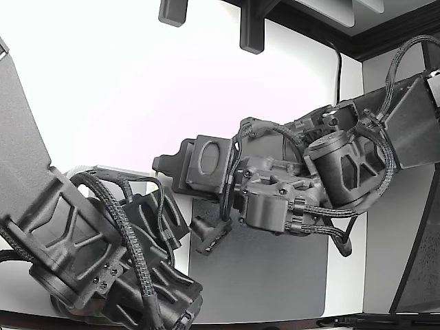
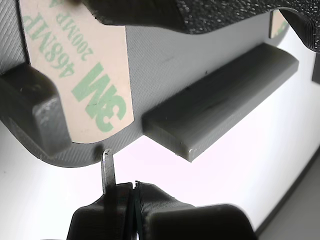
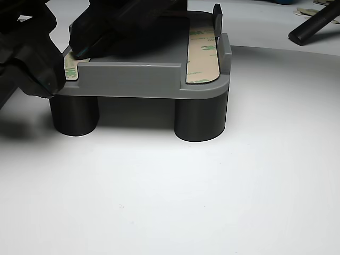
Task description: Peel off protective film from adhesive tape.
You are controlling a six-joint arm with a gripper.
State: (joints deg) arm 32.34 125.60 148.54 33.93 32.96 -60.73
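In the wrist view a grey plastic part (image 2: 165, 60) carries a tan strip of adhesive tape (image 2: 85, 75) with green 3M print on its protective film. The film lies flat along the strip. A second strip (image 2: 277, 25) shows at the part's other side. My gripper (image 2: 134, 192) sits just off the part's rounded edge, its black fingers pressed shut. A thin metal blade (image 2: 107, 167) on one finger points at the edge close to the strip's end. In the other view both strips (image 3: 203, 50) lie flat on the part (image 3: 133, 79).
Another black gripper (image 2: 200, 15) presses down on the part from above, also seen as the dark gripper (image 3: 85, 37) in the other view. In the exterior view two arms (image 1: 289, 192) crowd over a grey mat (image 1: 268, 275) and hide the part. The part stands on black cylinder legs (image 3: 201, 119).
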